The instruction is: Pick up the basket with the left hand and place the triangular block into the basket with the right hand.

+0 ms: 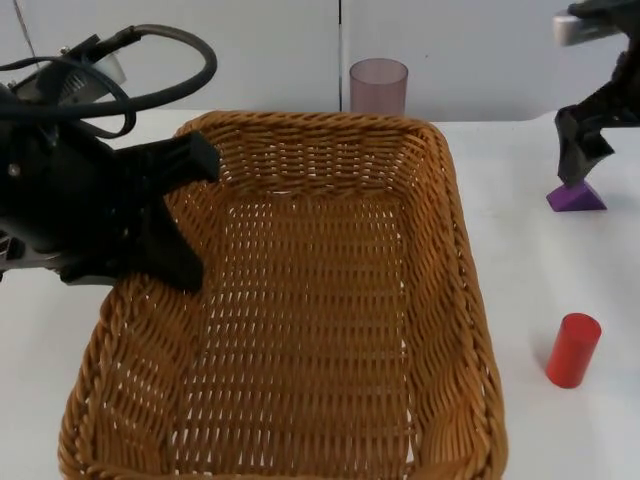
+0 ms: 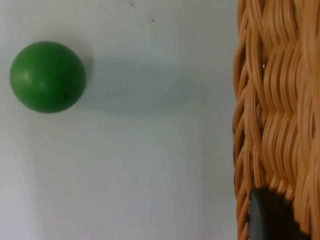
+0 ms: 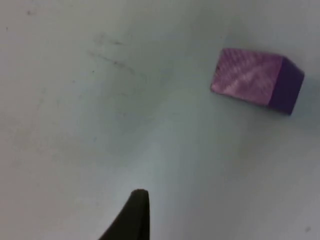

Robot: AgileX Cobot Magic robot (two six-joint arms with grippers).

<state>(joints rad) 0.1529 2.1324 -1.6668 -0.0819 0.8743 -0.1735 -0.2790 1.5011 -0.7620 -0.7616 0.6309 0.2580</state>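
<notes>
— At the worktop's (image 1: 520, 230) far right, where is the triangular block (image 1: 576, 196) lying?
— Just under the right gripper (image 1: 580, 165), jaws spread, gripping nothing.
— And the basket (image 1: 440, 180)?
— Left gripper (image 1: 185, 215) is clamping its left rim; block is lying well right of it, open room between.

Basket (image 1: 330, 300): woven wicker, tan, ribbed and rough, slight sheen on the strands. Triangular block (image 1: 576, 196): purple, matt, with faint grain on its lit face in the right wrist view. Ball (image 2: 47, 76): green, smooth, matt. Cylinder (image 1: 573, 350): red, smooth, mildly glossy. Cup (image 1: 378, 86): translucent purple plastic. Table (image 1: 560, 280): white, smooth, matt, lightly scuffed.
</notes>
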